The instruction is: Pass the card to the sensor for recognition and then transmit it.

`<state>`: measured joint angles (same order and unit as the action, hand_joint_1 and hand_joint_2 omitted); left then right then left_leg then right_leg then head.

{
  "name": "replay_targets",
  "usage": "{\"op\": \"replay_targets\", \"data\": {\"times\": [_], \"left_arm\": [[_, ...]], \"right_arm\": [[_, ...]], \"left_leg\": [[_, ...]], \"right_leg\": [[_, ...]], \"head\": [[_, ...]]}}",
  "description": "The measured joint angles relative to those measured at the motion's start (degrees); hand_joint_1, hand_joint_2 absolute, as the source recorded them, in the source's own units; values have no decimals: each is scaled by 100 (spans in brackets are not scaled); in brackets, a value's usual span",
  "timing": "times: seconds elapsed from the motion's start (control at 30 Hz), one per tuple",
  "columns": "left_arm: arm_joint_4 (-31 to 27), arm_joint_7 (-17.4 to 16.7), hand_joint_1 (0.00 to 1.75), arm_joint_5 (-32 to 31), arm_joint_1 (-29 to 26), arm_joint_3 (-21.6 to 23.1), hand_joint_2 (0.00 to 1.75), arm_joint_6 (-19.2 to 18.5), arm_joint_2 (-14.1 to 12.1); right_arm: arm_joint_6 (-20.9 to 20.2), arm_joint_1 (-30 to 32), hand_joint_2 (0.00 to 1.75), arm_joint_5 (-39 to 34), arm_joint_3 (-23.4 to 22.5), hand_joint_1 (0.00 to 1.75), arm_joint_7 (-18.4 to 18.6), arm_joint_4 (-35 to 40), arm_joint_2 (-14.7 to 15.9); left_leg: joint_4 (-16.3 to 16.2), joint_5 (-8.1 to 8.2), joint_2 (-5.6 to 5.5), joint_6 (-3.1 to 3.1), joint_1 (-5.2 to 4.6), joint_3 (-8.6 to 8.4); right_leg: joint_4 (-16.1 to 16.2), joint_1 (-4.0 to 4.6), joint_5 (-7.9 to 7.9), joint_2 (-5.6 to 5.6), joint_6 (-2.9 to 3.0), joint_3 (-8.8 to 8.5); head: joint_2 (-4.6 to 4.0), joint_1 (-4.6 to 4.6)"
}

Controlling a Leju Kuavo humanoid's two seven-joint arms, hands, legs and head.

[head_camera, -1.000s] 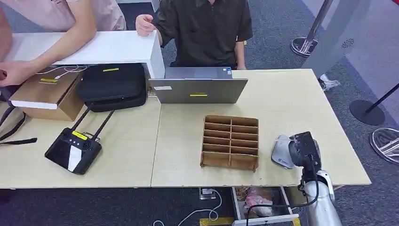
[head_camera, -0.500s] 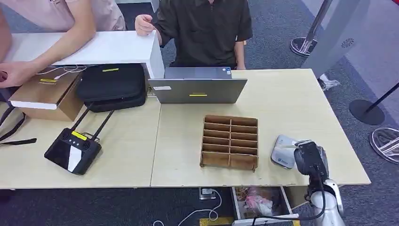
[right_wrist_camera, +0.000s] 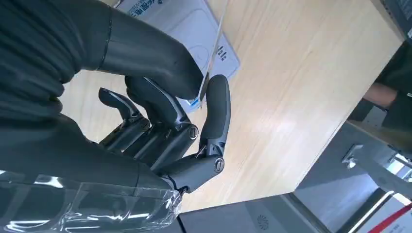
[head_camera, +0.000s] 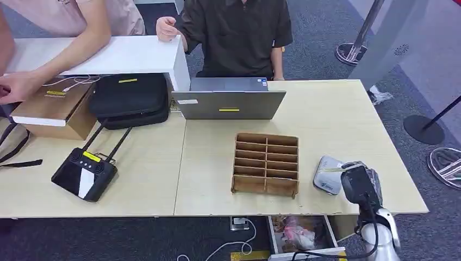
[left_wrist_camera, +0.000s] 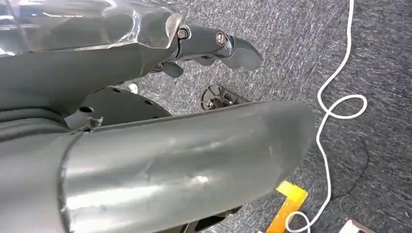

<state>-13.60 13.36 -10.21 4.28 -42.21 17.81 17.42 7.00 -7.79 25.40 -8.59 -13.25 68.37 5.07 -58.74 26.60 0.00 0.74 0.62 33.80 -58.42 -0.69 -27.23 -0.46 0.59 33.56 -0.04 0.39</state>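
Note:
My right hand (head_camera: 359, 186) is at the table's near right edge, just right of the grey-white sensor pad (head_camera: 326, 176). In the right wrist view the thumb and a finger (right_wrist_camera: 216, 104) pinch a thin card (right_wrist_camera: 213, 51), seen edge-on, above the sensor pad (right_wrist_camera: 182, 26) with its blue print. In the head view the card (head_camera: 330, 169) shows as a pale sliver over the pad. My left hand (left_wrist_camera: 209, 43) hangs over the carpet with its fingers apart and nothing in it.
A wooden slotted rack (head_camera: 266, 163) stands left of the pad. Behind it a laptop (head_camera: 229, 101) faces a seated person (head_camera: 236, 32). A black controller (head_camera: 84, 173), a black case (head_camera: 129, 98) and a cardboard box (head_camera: 54, 109) lie at the left. Another person's arm (head_camera: 60, 51) reaches over a white shelf (head_camera: 119, 54).
My right hand has drawn back toward the near table edge and to the right, uncovering more of the sensor pad. The card stays pinched in it.

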Motion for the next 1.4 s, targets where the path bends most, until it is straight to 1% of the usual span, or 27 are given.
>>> {"op": "replay_targets", "data": {"times": [0.1, 0.17, 0.27, 0.37, 0.73, 1.17, 1.4], "left_arm": [[0, 15, 0, -20, 1, 15, 0, -31, 0], [0, 17, 0, -61, 0, 72, 0, -26, -2], [0, 7, 0, -107, 7, 144, 0, 4, -2], [0, 0, 0, -114, 8, 168, 0, 7, -2], [0, -33, 0, -120, 10, 243, 0, 7, -11], [0, -42, 0, -120, 10, 245, 0, 7, -11], [0, -55, 0, -166, 13, 302, 0, 94, -20]], "right_arm": [[48, 65, 175, 68, 37, 175, 13, 64, -39], [252, 117, 175, 331, 105, 175, 125, 88, -85], [513, 152, 175, 980, 282, 175, 352, 61, -129], [557, 162, 175, 1178, 413, 175, 404, 18, -157], [592, 174, 175, 1213, 568, 175, 413, -46, -205], [592, 180, 175, 1296, 595, 175, 413, -59, -223], [627, 322, 175, 1421, 612, 175, 208, -210, -385]], "left_leg": [[1, 0, 0, 0, 0, -1], [1, 0, 0, 0, 1, 0], [2, 0, 1, 0, 1, -1], [2, 0, 1, 0, 0, -1], [2, 0, 1, 0, 0, -1], [2, 0, 1, 0, 0, -1], [2, 0, -1, 1, 1, -1]], "right_leg": [[0, 0, 0, 0, 0, 0], [-1, 1, 0, 0, 0, 0], [-1, 1, 0, 1, 0, 0], [-1, 0, 0, 0, 0, 0], [-1, 0, 0, 0, 0, 0], [-1, 0, 0, 1, 0, 0], [-1, 1, -1, -1, 1, 1]], "head": [[0, 0], [0, 0], [0, 0], [0, 0], [0, -2], [0, 0], [0, 0]]}}
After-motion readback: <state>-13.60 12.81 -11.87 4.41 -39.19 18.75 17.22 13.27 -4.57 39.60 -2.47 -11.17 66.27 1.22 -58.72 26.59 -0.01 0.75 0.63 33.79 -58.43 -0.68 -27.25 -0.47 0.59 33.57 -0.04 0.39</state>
